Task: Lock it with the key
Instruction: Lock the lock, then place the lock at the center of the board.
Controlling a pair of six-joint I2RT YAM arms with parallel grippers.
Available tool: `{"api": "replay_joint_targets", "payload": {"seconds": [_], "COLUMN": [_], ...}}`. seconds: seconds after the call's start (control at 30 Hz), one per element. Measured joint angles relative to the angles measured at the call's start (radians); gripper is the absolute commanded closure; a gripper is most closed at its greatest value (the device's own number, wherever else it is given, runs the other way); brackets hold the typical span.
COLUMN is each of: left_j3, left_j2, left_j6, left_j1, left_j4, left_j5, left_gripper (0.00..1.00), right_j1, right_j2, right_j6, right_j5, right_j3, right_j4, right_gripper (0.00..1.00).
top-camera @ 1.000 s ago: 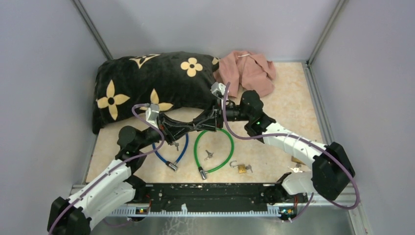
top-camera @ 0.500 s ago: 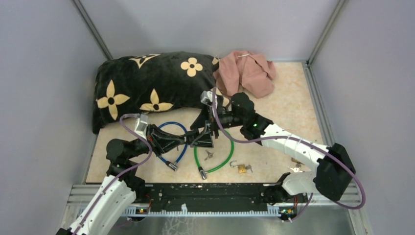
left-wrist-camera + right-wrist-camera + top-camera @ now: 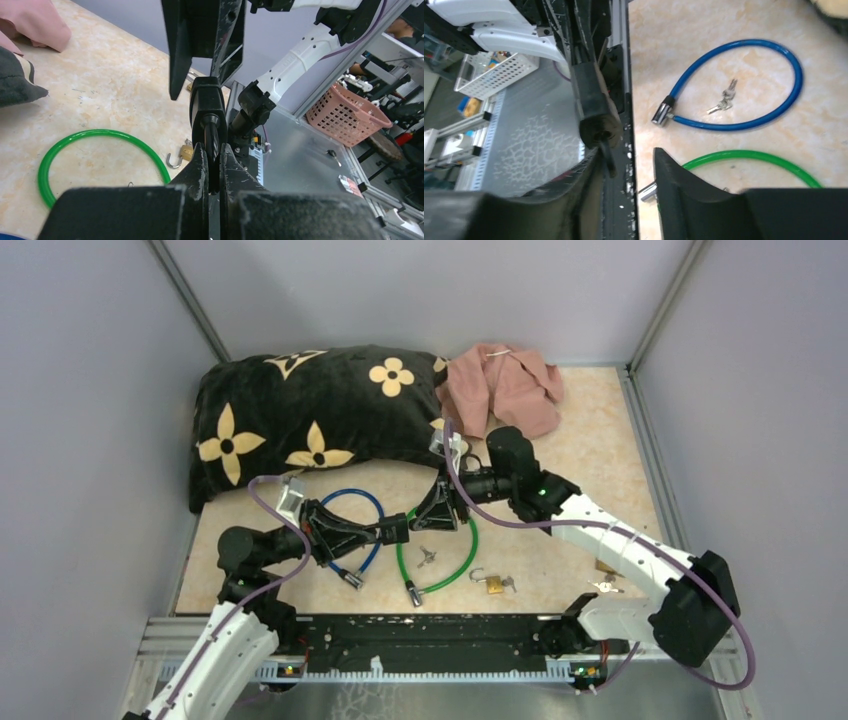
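My left gripper [image 3: 385, 531] is shut on a black lock [image 3: 399, 530] and holds it above the floor, pointing right. In the left wrist view the jaws [image 3: 214, 147] pinch the lock's black stem, and its head [image 3: 206, 100] sticks out in front. My right gripper [image 3: 440, 512] faces it, open, with its fingers [image 3: 200, 30] just beyond the head. In the right wrist view the lock's end [image 3: 593, 100] has a dark key [image 3: 609, 157] sticking out. The key lies between my open fingers [image 3: 629, 150], close to the left one.
A blue cable lock [image 3: 350, 530] with keys [image 3: 722, 101] and a green cable lock [image 3: 440, 552] lie on the floor below the grippers. Small keys [image 3: 427, 556] and an open brass padlock [image 3: 493, 583] lie nearby. A black flowered pillow [image 3: 300, 410] and a pink cloth [image 3: 505, 385] lie behind.
Both grippers came down and forward from the pillow's edge. The left arm has drawn back left with the lock. The right gripper has since shifted back to the right.
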Motion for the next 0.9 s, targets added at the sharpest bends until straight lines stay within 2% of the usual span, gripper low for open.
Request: {"api": "replay_joint_targets", "payload": {"seconds": [0.07,0.1,0.33,0.43,0.5,0.6,0.7,0.8,0.9], "left_j3": [0.000,0.000,0.000,0.010,0.019,0.034,0.043,0.060,0.087], "left_j2": [0.001,0.003,0.004,0.004,0.004,0.003,0.003,0.003,0.005], "left_j6": [0.000,0.000,-0.002,0.015,0.032,0.045,0.042,0.014,-0.040], "left_j1": [0.000,0.002,0.013,0.023,0.034,0.053,0.064,0.087,0.156], "left_j4": [-0.002,-0.005,-0.021,-0.079,-0.119,-0.183,-0.233,-0.339,-0.544], "left_j5": [0.001,0.002,0.000,0.006,0.006,0.005,-0.009,-0.108,-0.303], "left_gripper": [1.00,1.00,1.00,1.00,1.00,1.00,1.00,1.00,1.00], "right_j1": [0.007,0.013,0.018,-0.011,-0.075,-0.256,-0.365,-0.385,-0.350], "right_j2": [0.011,0.011,0.001,-0.046,-0.093,-0.199,-0.260,-0.274,-0.242], "right_j6": [0.003,0.003,-0.001,-0.011,0.001,0.033,0.068,0.118,0.193], "right_j5": [-0.009,-0.013,-0.036,-0.026,-0.036,0.004,0.046,0.107,0.211], "right_j3": [0.000,0.000,-0.008,-0.066,-0.128,-0.244,-0.297,-0.314,-0.333], "right_j4": [-0.007,-0.010,-0.004,0.004,0.027,0.047,0.067,0.104,0.158], "right_gripper": [0.85,0.99,1.00,1.00,1.00,1.00,1.00,1.00,1.00]}}
